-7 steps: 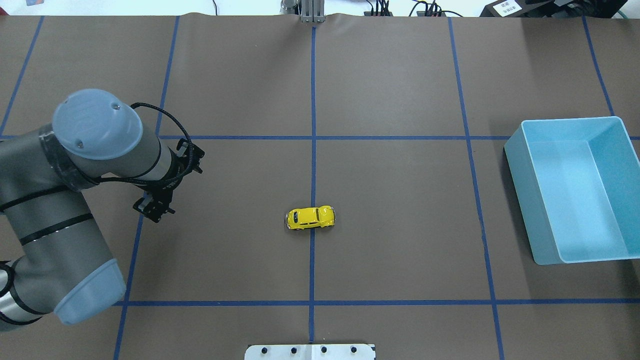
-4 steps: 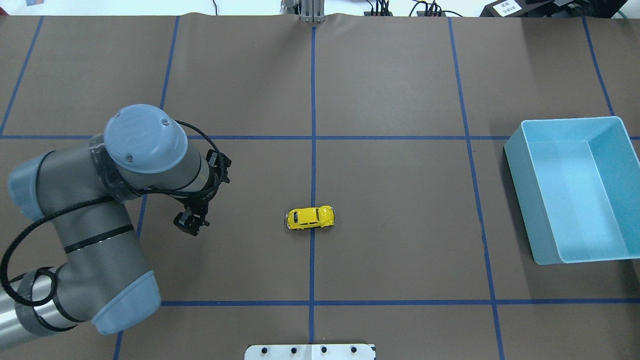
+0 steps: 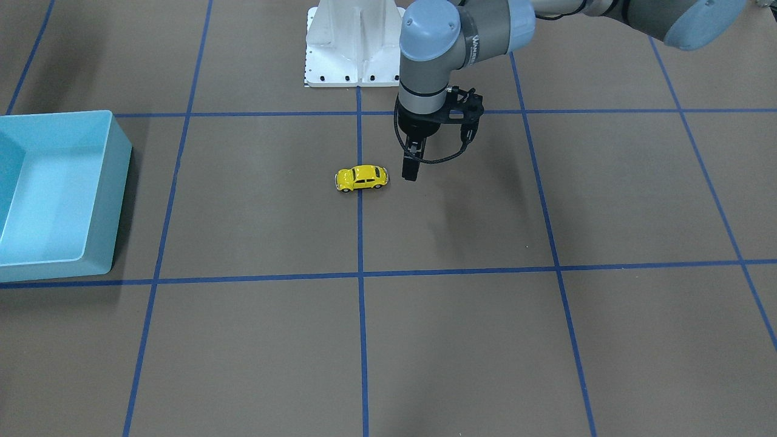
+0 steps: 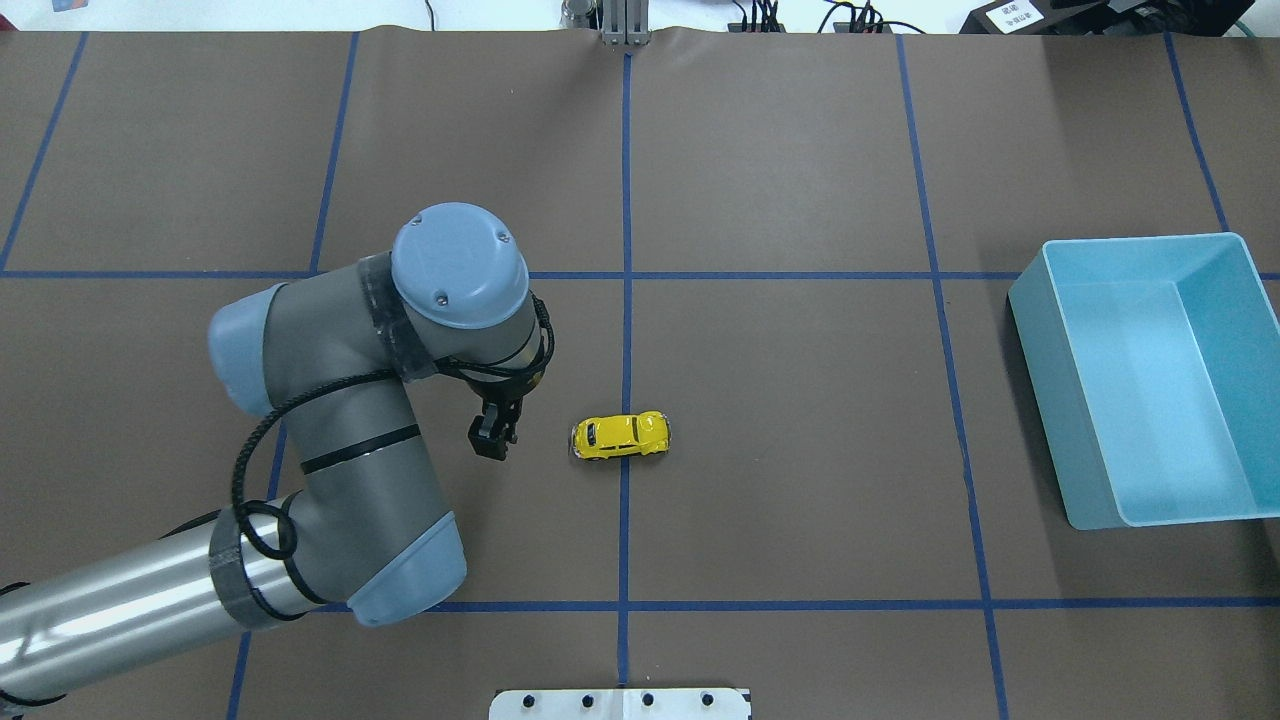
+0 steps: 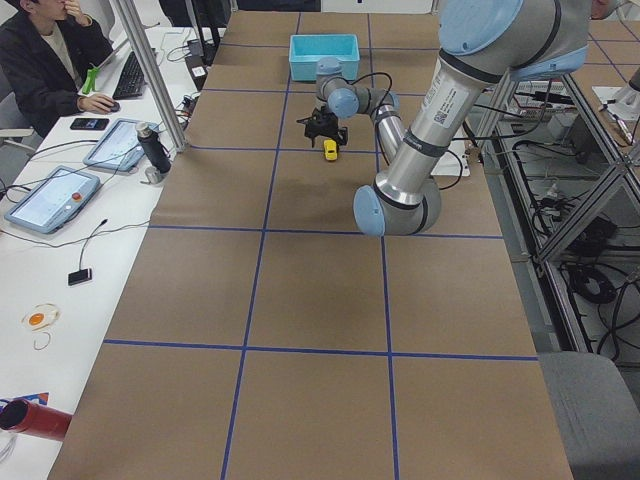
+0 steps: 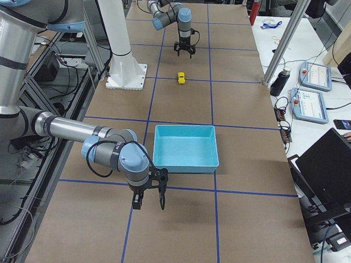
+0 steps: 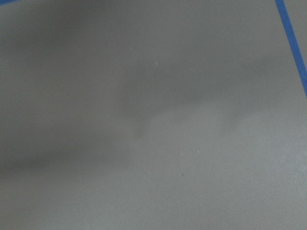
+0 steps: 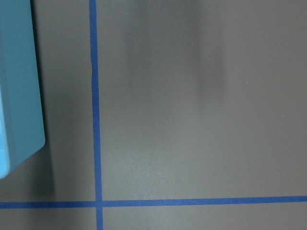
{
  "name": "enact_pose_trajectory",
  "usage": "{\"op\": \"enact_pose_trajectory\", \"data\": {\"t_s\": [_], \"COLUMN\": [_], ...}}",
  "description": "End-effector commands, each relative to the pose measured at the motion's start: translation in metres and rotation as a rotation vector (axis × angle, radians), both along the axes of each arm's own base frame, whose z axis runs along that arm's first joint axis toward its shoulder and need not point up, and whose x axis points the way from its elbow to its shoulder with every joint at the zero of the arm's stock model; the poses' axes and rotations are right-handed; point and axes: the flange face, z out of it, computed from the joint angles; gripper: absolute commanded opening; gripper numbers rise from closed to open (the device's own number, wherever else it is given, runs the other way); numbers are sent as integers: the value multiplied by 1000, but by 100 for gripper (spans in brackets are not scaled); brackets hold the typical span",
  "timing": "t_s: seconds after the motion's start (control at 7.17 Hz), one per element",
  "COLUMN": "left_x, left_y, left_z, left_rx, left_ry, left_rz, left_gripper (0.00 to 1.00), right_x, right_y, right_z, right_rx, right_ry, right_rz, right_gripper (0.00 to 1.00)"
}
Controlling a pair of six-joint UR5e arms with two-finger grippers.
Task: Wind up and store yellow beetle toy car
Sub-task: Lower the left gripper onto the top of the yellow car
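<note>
The yellow beetle toy car (image 4: 620, 435) stands on its wheels on the brown mat at the table's middle, over a blue tape line. It also shows in the front view (image 3: 362, 178) and in both side views (image 5: 330, 150) (image 6: 181, 78). My left gripper (image 4: 492, 437) points down, open and empty, a short way to the car's left, apart from it; it also shows in the front view (image 3: 411, 170). My right gripper (image 6: 148, 200) shows only in the right side view, near the bin's corner; it is open.
A light blue open bin (image 4: 1040, 400) stands at the table's right edge, with nothing visible inside; the front view shows it at the left (image 3: 121, 182). The white robot base plate (image 3: 355, 42) sits at the robot's side. Blue tape lines cross the mat.
My left arm has swung to the right across the mat, bringing its gripper from the far left to just beside the car. The car has not moved.
</note>
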Motion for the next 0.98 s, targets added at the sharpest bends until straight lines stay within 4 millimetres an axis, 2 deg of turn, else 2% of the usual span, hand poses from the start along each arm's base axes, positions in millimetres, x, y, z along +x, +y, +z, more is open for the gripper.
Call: {"op": "enact_pose_trajectory", "data": {"t_s": [0.0, 0.14, 0.56, 0.84], "left_x": [36, 50, 74, 89], "left_y": [-9, -7, 18, 19], "left_z": [-14, -20, -18, -23], "left_rx": [-24, -31, -79, -124], "left_ry": [-25, -18, -32, -44], "left_rz": [-41, -56, -87, -133], "left_gripper": [100, 100, 100, 100], "right_x": [0, 0, -1, -1], "right_y": [2, 3, 5, 8], "right_z": [1, 2, 2, 4], "right_rx": [-2, -3, -6, -11], "right_ry": [-1, -1, -1, -5], "right_rz": [-1, -1, -1, 0], "right_gripper": [100, 100, 100, 100]}}
